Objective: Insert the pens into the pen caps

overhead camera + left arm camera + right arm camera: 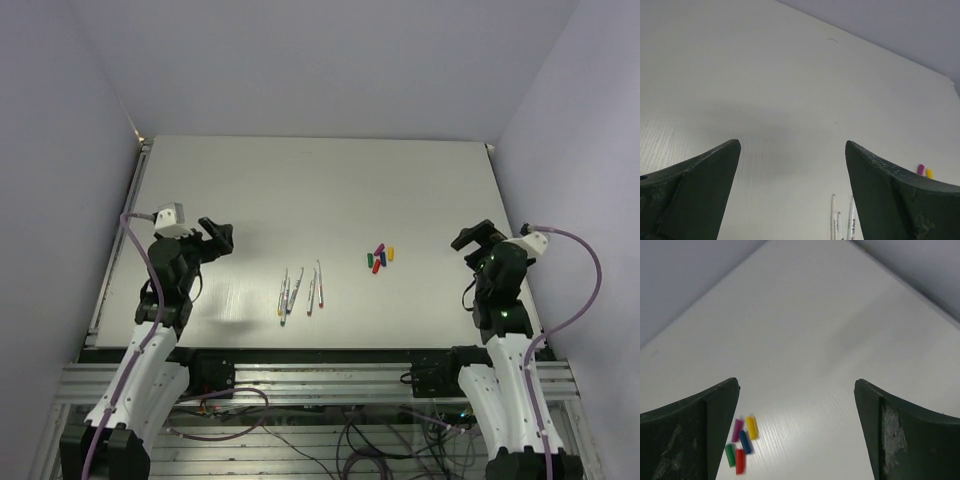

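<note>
- The table [320, 180] is a pale flat board, and both arms stand at its near edge.
- The left gripper [218, 238] hangs over the table at about 9 o'clock from the middle of the board. Its jaws are spread wide and nothing is between them.
- The right gripper [470, 238] hangs at about 3 o'clock from the middle. Its jaws are also spread wide and they hold nothing.
- The pens [300, 290] lie flat on the table at about 7 o'clock from the middle, in a loose group close together. Each one points roughly from 6 to 12 o'clock. They are well apart from both grippers.
- The pen caps [380, 258] lie in a small tight cluster at about 4 o'clock from the middle, between the pens and the right gripper, touching neither.
- In the cluster the yellow cap is at 3 o'clock, the purple at 12, the green at 9, the red at 6, and the blue in the centre.
- In the left wrist view, the ends of some pens show at 5 o'clock, below the open jaws.
- In the right wrist view, the caps lie at 7 o'clock, just beside the left finger.
</note>
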